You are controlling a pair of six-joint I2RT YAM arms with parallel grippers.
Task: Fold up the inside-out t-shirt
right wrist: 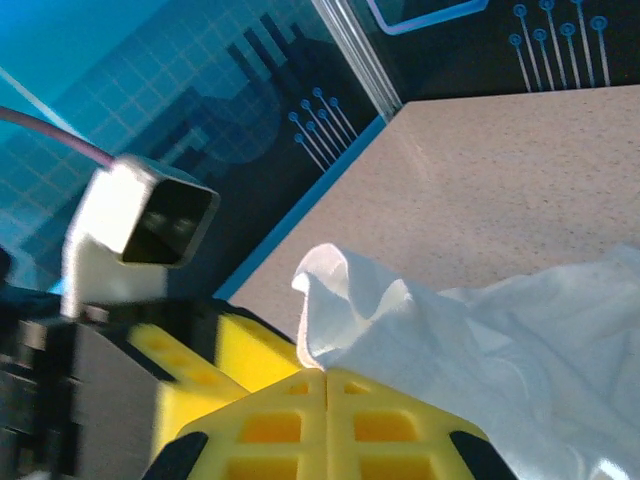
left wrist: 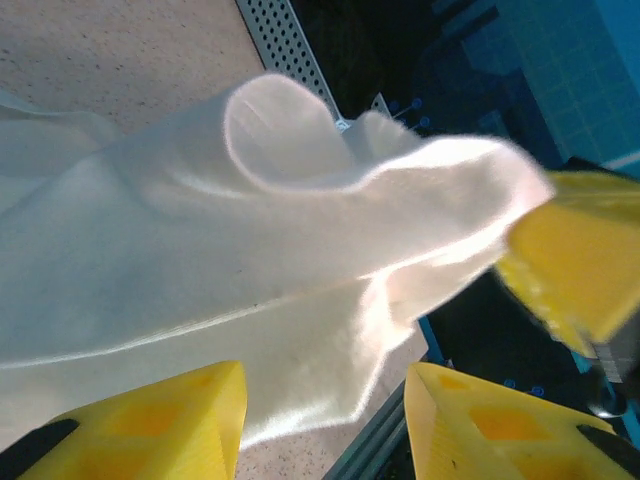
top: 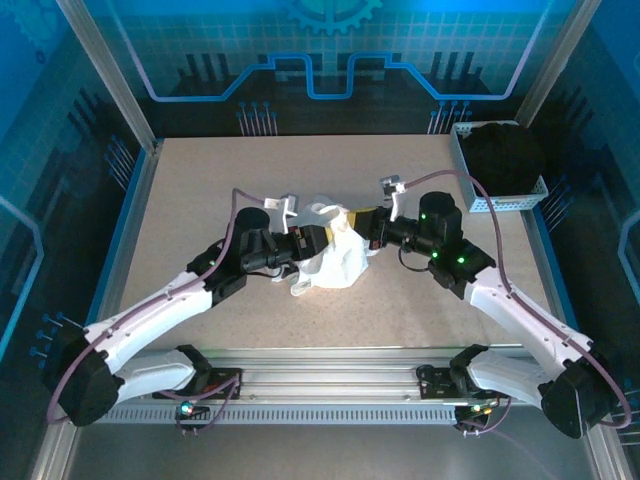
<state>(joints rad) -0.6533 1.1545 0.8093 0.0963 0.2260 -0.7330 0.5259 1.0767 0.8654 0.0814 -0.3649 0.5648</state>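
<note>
Inside-out t-shirt (top: 338,264) sits bunched in a lump mid-table (top: 200,200), partly lifted between the two arms, not spread out.

Right gripper (right wrist: 328,380): fingers pressed together, clamped on a fold of the white cloth.

Left gripper (left wrist: 325,388): jaws apart, cloth hanging by the gap, nothing pinched.

We judge the step to be regrasping to open the shirt before any fold. The next move calls for a fresh left-hand hold on a hem or shoulder well apart from the right's pinch. Both arms then draw outward to flatten the shirt.
</note>
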